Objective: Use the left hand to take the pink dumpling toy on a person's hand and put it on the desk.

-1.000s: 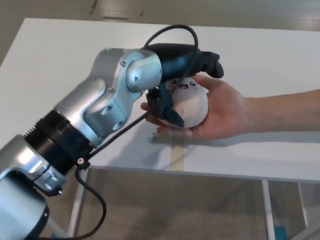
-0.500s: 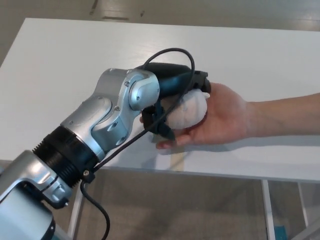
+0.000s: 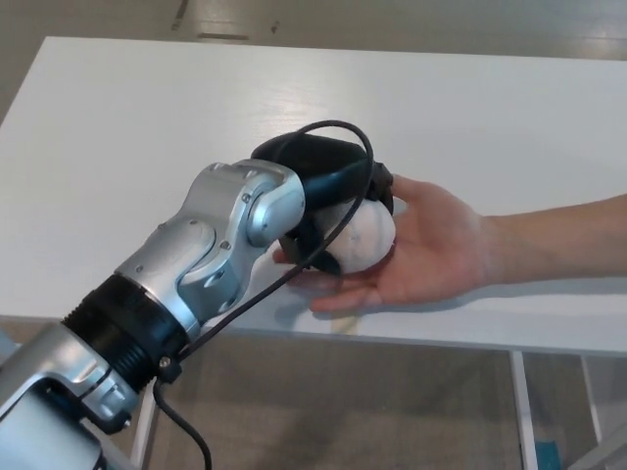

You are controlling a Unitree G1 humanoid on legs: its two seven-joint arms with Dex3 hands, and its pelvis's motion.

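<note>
A pale pink dumpling toy (image 3: 364, 235) rests on a person's open palm (image 3: 436, 250) above the near edge of the white desk (image 3: 147, 117). My left hand (image 3: 323, 191) has its black fingers closed over the top and left side of the toy, covering much of it. The silver forearm (image 3: 196, 274) comes in from the lower left, with a black cable looping over the wrist. The person's forearm (image 3: 568, 235) enters from the right. My right hand does not show.
The white desk stretches wide to the left and far side. Its near edge (image 3: 441, 338) runs just below the person's hand, with a metal desk leg (image 3: 519, 411) and the floor beneath.
My left hand has closed down around the toy and pulled slightly left and toward me. The toy's face, visible a second ago, is now covered. The person's hand has moved slightly toward me.
</note>
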